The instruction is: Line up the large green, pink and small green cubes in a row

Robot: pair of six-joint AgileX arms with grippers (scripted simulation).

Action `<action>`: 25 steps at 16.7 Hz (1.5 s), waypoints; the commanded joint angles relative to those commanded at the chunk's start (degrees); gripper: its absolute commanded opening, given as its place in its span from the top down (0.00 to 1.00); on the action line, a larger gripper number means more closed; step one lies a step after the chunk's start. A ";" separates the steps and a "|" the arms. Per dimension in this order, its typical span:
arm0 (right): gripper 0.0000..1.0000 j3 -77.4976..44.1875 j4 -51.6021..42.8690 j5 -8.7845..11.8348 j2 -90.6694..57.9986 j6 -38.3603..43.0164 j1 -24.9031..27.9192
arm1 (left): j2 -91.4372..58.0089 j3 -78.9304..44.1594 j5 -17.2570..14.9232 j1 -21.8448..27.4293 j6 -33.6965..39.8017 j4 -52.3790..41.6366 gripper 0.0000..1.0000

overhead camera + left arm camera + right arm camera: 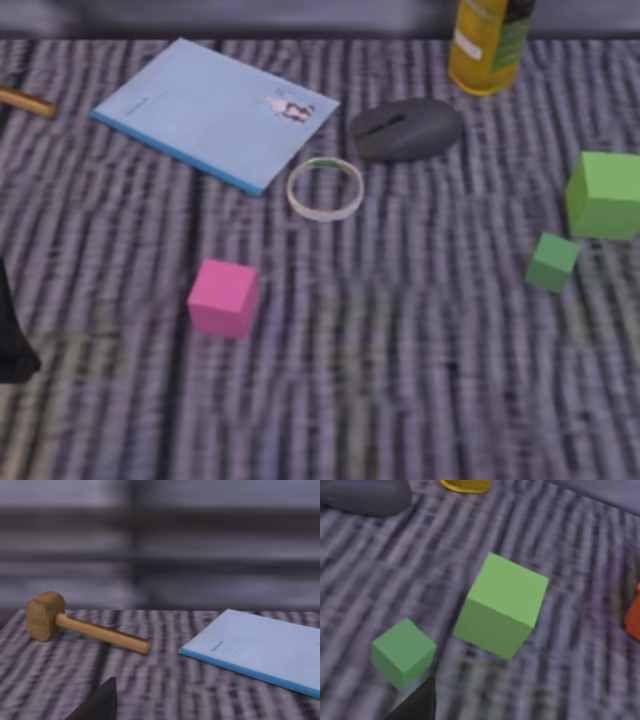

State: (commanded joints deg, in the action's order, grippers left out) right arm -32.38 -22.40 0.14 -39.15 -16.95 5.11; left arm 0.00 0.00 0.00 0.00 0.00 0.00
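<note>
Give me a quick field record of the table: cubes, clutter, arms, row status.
large green cube: far right side
small green cube: just beside the large one, apart from it
pink cube: left of centre, alone
clutter: blue notebook, tape ring, dark mouse, yellow bottle, wooden mallet
left arm: at the left edge, idle
right arm: out of the top camera's view
row: not yet formed

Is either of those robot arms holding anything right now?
No, nothing is held. The pink cube, large green cube and small green cube all sit free on the table, with no gripper touching them.
</note>
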 joint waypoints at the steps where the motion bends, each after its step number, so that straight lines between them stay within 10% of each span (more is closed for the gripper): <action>1: 0.00 -4.58 -3.24 -0.01 -6.45 -2.41 0.71 | 0.00 0.00 0.00 0.00 0.00 0.00 0.00; 14: 0.00 -54.82 -38.74 -0.34 -72.42 -28.83 8.35 | 0.00 0.00 0.00 0.00 0.00 0.00 0.00; 25: 0.00 -60.27 -41.42 -0.26 -79.72 -31.89 9.02 | 0.00 0.00 0.00 0.00 0.00 0.00 0.00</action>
State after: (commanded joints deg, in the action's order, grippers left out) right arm -92.64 -63.81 -0.12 -118.87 -48.84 14.13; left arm 0.00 0.00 0.00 0.00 0.00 0.00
